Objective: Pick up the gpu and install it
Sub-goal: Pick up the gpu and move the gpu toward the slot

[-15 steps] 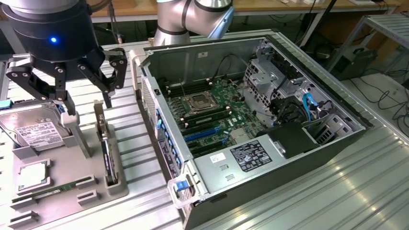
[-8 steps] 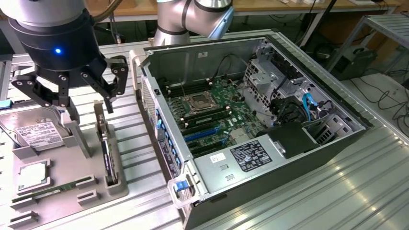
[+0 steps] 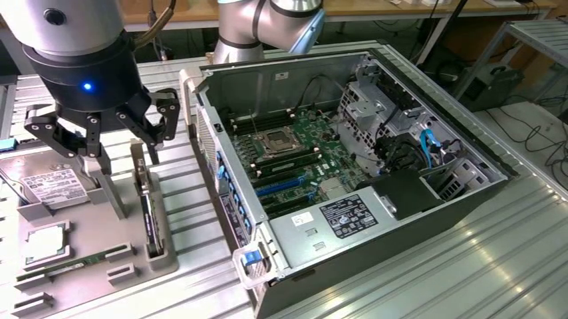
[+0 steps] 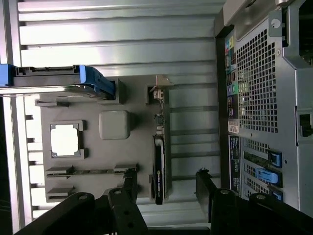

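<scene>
GPU (image 3: pixel 147 214) stands on its thin edge in a slot of the gray holder (image 3: pixel 93 282). It is a flat black card, and it has a pale metal strip at one end. The holder lies on the ribbed metal counter (image 3: pixel 497 266), just beside the open computer case (image 3: pixel 355 166).

My pincer (image 3: pixel 120 151) hangs right above the card. It is open almost as wide as it goes, and it holds nothing. In the wrist view the GPU (image 4: pixel 158 171) sits between my two fingers, with the pincer (image 4: pixel 166 180) spread on both sides of it. I see a gap on each side, so my fingers (image 4: pixel 129 182) do not touch the card.

Other parts rest in the holder too. A hard drive (image 3: pixel 49 183) with a white label lies at the exterior view's left. A square chip (image 3: pixel 46 240) sits near it, and a thin green memory stick (image 3: pixel 71 264) lies close to that.

Inside the case I see a green board (image 3: pixel 297 156) with blue slots.
</scene>
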Tool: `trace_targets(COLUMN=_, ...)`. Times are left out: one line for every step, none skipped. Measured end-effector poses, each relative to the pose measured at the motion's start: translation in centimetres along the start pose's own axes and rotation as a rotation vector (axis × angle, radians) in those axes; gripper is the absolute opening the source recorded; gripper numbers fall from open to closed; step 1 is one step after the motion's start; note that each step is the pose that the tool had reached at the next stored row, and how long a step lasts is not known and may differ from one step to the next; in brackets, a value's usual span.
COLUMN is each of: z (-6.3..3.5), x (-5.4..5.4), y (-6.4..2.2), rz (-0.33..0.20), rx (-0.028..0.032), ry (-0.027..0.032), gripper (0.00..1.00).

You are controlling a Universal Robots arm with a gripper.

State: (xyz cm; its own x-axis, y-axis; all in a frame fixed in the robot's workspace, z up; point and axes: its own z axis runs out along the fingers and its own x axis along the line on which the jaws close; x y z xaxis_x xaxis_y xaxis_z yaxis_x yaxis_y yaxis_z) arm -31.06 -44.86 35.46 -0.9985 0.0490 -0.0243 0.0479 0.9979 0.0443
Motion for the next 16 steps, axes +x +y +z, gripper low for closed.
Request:
trace_targets(z=0.11, x=0.0, y=0.00, rz=0.000, rx=0.0000, ry=0.0000, gripper=0.60)
trace_targets(z=0.19, x=0.0, y=-0.01, rz=0.000, rx=0.0000, ry=0.0000, gripper=0.60)
trace_targets(z=0.27, x=0.0, y=-0.01, rz=0.000, rx=0.0001, ry=0.0000, gripper=0.60)
trace_targets(z=0.36, x=0.0, y=-0.01, rz=0.000, rx=0.0000, ry=0.0000, gripper=0.60)
trace_targets(z=0.46, x=0.0, y=-0.02, rz=-0.001, rx=0.0000, ry=0.0000, gripper=0.60)
trace_targets(z=0.54, x=0.0, y=-0.03, rz=-0.001, rx=0.0000, ry=0.0000, gripper=0.60)
trace_targets(z=0.62, x=0.0, y=-0.04, rz=-0.001, rx=0.0000, ry=0.0000, gripper=0.60)
trace_targets(z=0.71, x=0.0, y=-0.05, rz=-0.002, rx=0.0000, ry=0.0000, gripper=0.60)
trace_targets(z=0.78, x=0.0, y=-0.06, rz=-0.002, rx=0.0000, ry=0.0001, gripper=0.60)
trace_targets(z=0.88, x=0.0, y=-0.08, rz=-0.002, rx=0.0000, ry=0.0001, gripper=0.60)
trace_targets(z=0.97, x=0.0, y=-0.09, rz=-0.003, rx=0.0000, ry=0.0001, gripper=0.60)
trace_targets(z=1.07, x=0.0, y=-0.10, rz=-0.003, rx=0.0000, ry=0.0001, gripper=0.60)
trace_targets(z=1.14, x=0.0, y=-0.10, rz=-0.003, rx=0.0000, ry=0.0002, gripper=0.60)
trace_targets(z=1.21, x=0.0, y=-0.13, rz=-0.004, rx=0.0000, ry=0.0002, gripper=0.60)
trace_targets(z=1.28, x=0.0, y=-0.19, rz=-0.005, rx=0.0000, ry=0.0003, gripper=0.60)
trace_targets(z=1.38, x=0.0, y=-0.21, rz=-0.005, rx=-0.0002, ry=0.0001, gripper=0.60)
